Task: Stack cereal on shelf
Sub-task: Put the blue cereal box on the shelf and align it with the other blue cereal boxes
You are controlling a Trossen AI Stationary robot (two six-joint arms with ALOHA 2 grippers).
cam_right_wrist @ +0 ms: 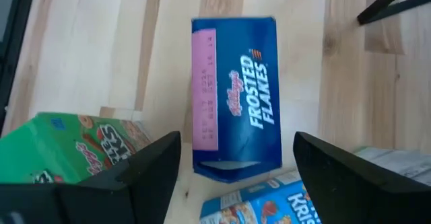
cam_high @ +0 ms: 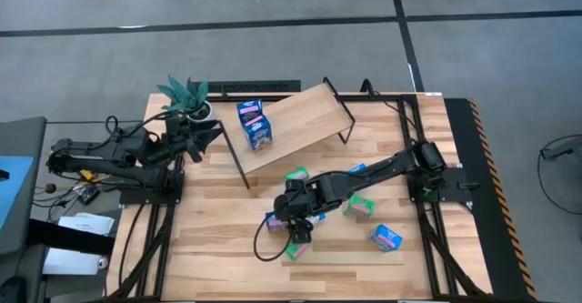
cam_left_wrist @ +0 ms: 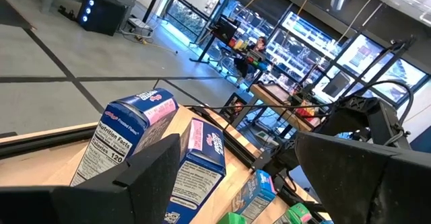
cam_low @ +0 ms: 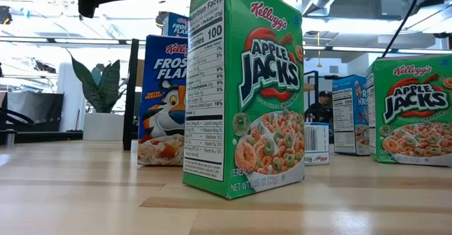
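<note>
Our right gripper (cam_high: pixel 293 214) hangs spread wide right over the Frosted Flakes box (cam_right_wrist: pixel 236 96), so we'd centre on it and drop straight, missing the green box (cam_right_wrist: pixel 74 150) beside it. The shelf (cam_high: pixel 296 121), far of it, holds two boxes (cam_high: pixel 254 124); our left gripper (cam_high: pixel 207 136), open too, waits there.

A green Apple Jacks box (cam_low: pixel 244 94) shows white lettering; the Frosted Flakes box (cam_right_wrist: pixel 236 96) is bright blue with a pink strip; shelf (cam_high: pixel 300 121) pale wood.
</note>
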